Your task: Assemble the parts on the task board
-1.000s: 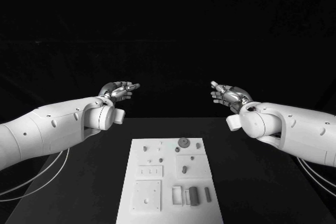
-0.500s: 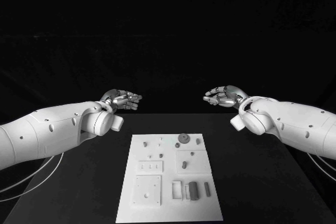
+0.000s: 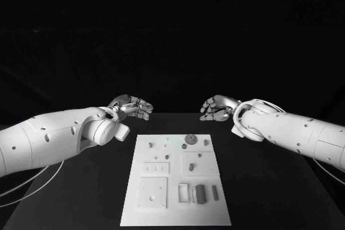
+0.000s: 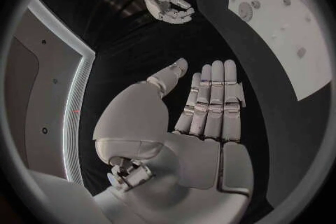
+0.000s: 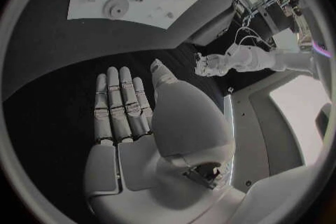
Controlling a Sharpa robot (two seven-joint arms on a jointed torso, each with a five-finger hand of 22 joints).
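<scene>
Both arms have moved inward toward the white task board (image 3: 176,177) on the black bench (image 3: 273,190). Left robot hand (image 3: 133,108) and right robot hand (image 3: 218,108) partly open, empty. Small grey parts (image 3: 192,139) untouched; assembly not started.

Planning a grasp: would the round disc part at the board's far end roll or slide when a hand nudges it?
The round disc part lies flat on the task board, so it probably slides rather than rolls. It looks small, likely light and easily knocked.
</scene>
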